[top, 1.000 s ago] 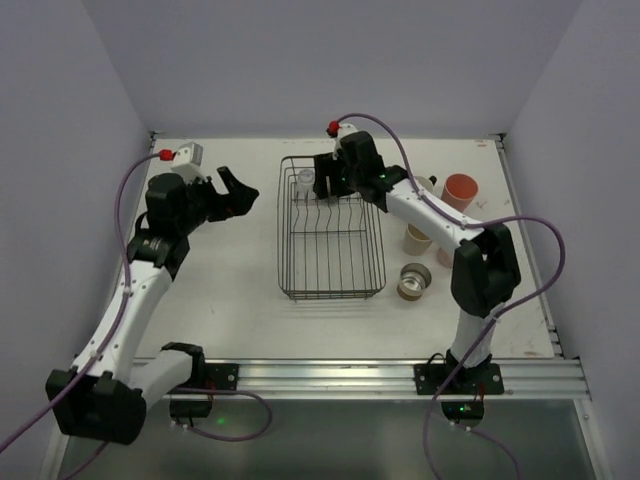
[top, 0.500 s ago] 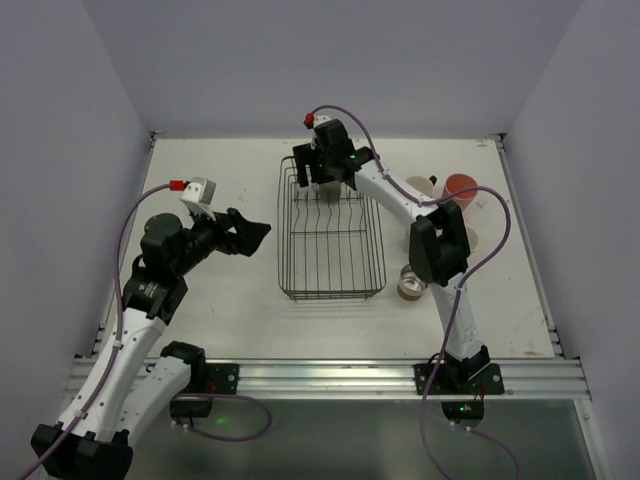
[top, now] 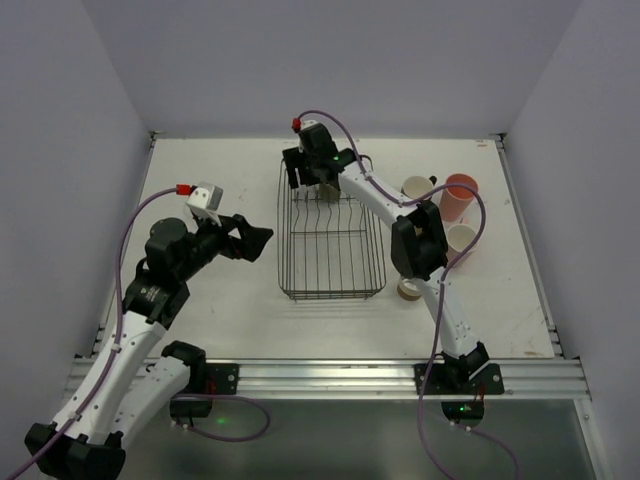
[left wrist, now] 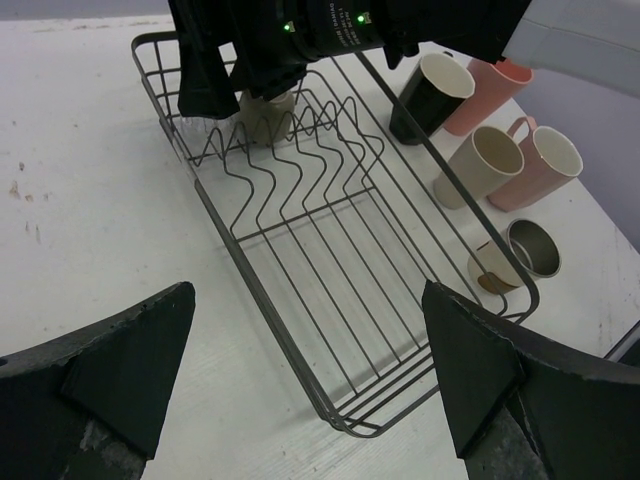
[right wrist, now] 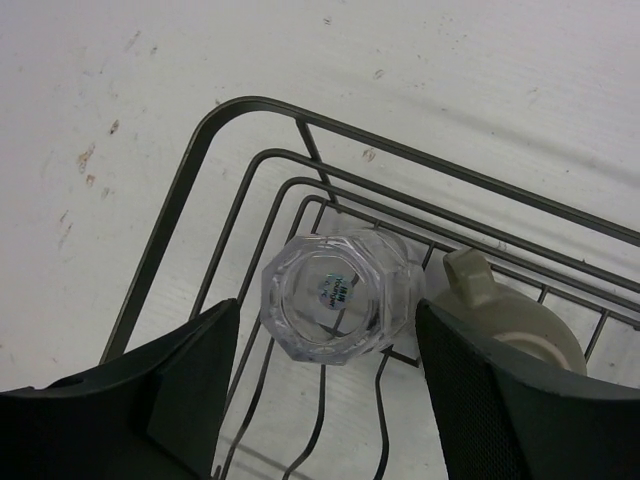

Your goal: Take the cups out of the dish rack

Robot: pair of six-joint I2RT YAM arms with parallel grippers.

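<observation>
The black wire dish rack [top: 282,250] lies mid-table. My right gripper [top: 310,180] hangs open over its far left corner. In the right wrist view its jaws [right wrist: 335,335] stand wide on either side of an upturned clear glass [right wrist: 338,295], apart from it. A beige handled cup [right wrist: 515,325] sits beside the glass in the rack [right wrist: 170,230]. My left gripper [top: 255,240] is open and empty, left of the rack. In the left wrist view [left wrist: 305,385] it looks over the rack [left wrist: 250,310] at the beige cup [left wrist: 262,115].
Right of the rack stand a black mug [left wrist: 425,95], a pink tumbler [left wrist: 490,85], a beige cup [left wrist: 480,165] and a pink handled mug [left wrist: 545,160]. One small metal-lined cup stands near the rack's near right corner. The back wall is close behind.
My right gripper has moved left along the rack's far end to its far left corner. My left gripper has swung nearer and rightward, toward the rack's left side.
</observation>
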